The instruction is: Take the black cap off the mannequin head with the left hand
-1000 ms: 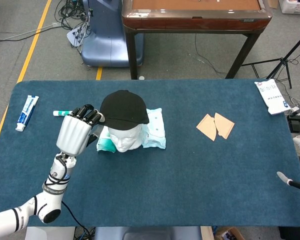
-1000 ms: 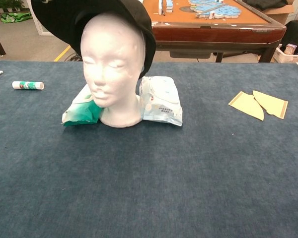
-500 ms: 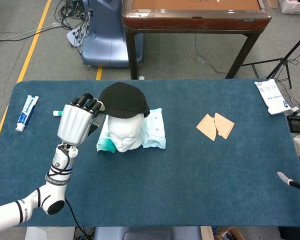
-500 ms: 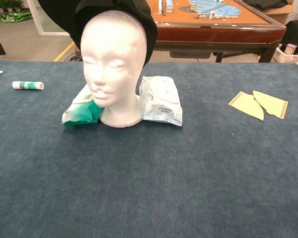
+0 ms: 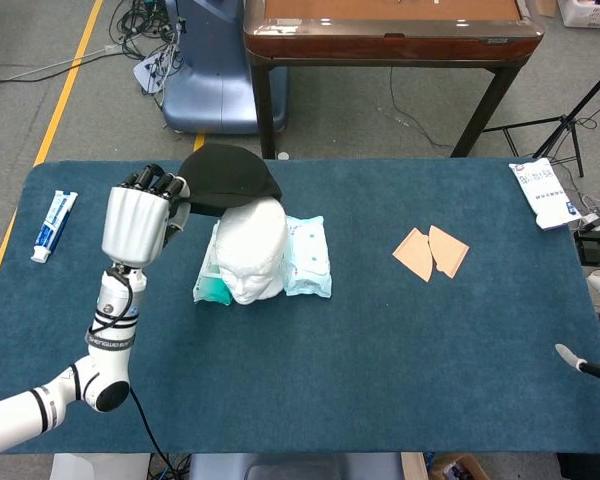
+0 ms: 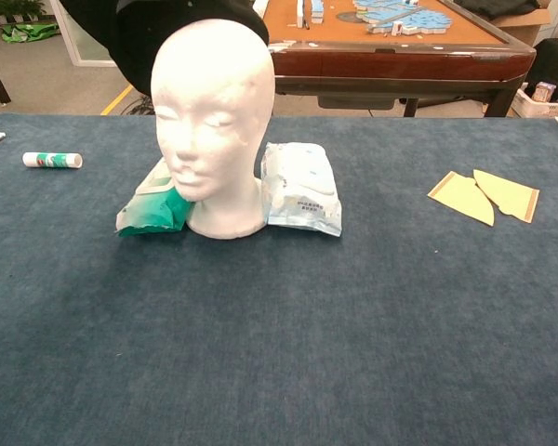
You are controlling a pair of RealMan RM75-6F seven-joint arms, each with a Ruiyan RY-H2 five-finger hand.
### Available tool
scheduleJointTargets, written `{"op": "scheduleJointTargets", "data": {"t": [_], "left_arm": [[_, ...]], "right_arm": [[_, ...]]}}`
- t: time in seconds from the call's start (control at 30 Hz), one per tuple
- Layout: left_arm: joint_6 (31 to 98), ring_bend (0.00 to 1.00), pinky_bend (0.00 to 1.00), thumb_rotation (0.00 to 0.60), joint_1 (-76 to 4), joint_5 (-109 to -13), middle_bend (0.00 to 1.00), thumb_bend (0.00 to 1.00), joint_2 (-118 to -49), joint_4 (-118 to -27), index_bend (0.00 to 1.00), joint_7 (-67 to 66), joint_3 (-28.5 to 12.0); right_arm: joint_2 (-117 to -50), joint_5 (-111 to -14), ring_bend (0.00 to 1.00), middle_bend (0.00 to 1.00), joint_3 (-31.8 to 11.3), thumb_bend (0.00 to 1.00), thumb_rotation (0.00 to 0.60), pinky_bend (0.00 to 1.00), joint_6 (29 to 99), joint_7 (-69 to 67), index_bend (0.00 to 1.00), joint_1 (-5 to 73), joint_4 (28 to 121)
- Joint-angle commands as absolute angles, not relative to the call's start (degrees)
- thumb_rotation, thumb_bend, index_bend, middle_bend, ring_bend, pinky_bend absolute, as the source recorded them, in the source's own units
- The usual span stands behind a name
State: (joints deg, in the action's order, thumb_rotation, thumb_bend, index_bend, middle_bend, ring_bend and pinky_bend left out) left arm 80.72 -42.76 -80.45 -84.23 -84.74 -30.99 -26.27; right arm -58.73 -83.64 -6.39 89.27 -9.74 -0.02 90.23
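The white mannequin head (image 5: 252, 250) stands bare on the blue table, seen face-on in the chest view as mannequin head (image 6: 212, 121). My left hand (image 5: 138, 222) is raised to its left and grips the black cap (image 5: 223, 178) by its edge, holding it above and behind the head. In the chest view only the cap (image 6: 139, 28) shows, hanging at the top left behind the head; the hand itself is out of that frame. My right hand shows only partly, at the right edge of the head view.
A green packet (image 5: 210, 287) and a pale blue wipes pack (image 5: 307, 258) lean against the head's base. A glue stick (image 6: 52, 160), a toothpaste tube (image 5: 54, 224), tan paper pieces (image 5: 431, 251) and a booklet (image 5: 544, 192) lie on the table. A brown table (image 5: 390, 30) stands behind.
My left hand rose and drew back to the left, lifting the cap off the mannequin head, which now stands uncovered.
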Motion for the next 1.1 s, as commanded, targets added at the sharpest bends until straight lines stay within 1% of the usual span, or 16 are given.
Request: {"op": "scheduleJointTargets", "data": {"t": [0.03, 0.37, 0.6, 0.7, 0.9, 0.97, 1.1], "left_arm": [[81.2, 0.37, 0.61, 0.600, -42.5, -79.1, 0.62, 0.50, -83.6, -83.5, 0.59, -30.5, -26.8], [82.6, 0.38, 0.61, 0.600, -40.0, -76.3, 0.62, 0.50, -81.1, -78.0, 0.59, -26.9, -26.3], [82.5, 0.38, 0.61, 0.600, -37.5, -75.7, 0.62, 0.50, -80.1, -70.2, 0.59, -23.7, -23.5], [82.3, 0.38, 0.61, 0.600, -36.2, -76.2, 0.62, 0.50, -80.0, -67.3, 0.59, -22.0, -21.4], [84.7, 0.38, 0.61, 0.600, -32.8, -80.2, 0.62, 0.50, -80.5, -62.8, 0.59, -20.0, -15.8], [85.3, 0.38, 0.61, 0.600, -31.1, -81.8, 0.61, 0.49, -80.4, -62.2, 0.59, -20.5, -13.1], [86.5, 0.38, 0.61, 0.600, -27.6, -84.5, 0.60, 0.49, -79.1, -64.2, 0.59, -23.8, -8.3]], "right_arm": [[-58.7, -83.6, 0.08, 0.16, -6.4, 0.00, 0.600, 0.16, 89.1, -9.6, 0.13, 0.0, 90.3], [-58.9, -83.6, 0.08, 0.16, -6.3, 0.00, 0.600, 0.16, 88.9, -8.9, 0.13, 0.2, 90.5], [-59.0, -83.5, 0.08, 0.16, -6.3, 0.00, 0.600, 0.16, 88.8, -8.4, 0.13, 0.3, 90.6], [-59.1, -83.5, 0.08, 0.16, -6.3, 0.00, 0.600, 0.16, 88.8, -8.2, 0.13, 0.3, 90.6], [-59.2, -83.4, 0.08, 0.16, -6.3, 0.00, 0.600, 0.16, 88.6, -7.7, 0.13, 0.4, 90.8], [-59.2, -83.5, 0.08, 0.16, -6.3, 0.00, 0.600, 0.16, 88.6, -7.6, 0.13, 0.4, 90.8], [-59.2, -83.5, 0.08, 0.16, -6.2, 0.00, 0.600, 0.16, 88.7, -7.5, 0.13, 0.4, 90.9]]}}
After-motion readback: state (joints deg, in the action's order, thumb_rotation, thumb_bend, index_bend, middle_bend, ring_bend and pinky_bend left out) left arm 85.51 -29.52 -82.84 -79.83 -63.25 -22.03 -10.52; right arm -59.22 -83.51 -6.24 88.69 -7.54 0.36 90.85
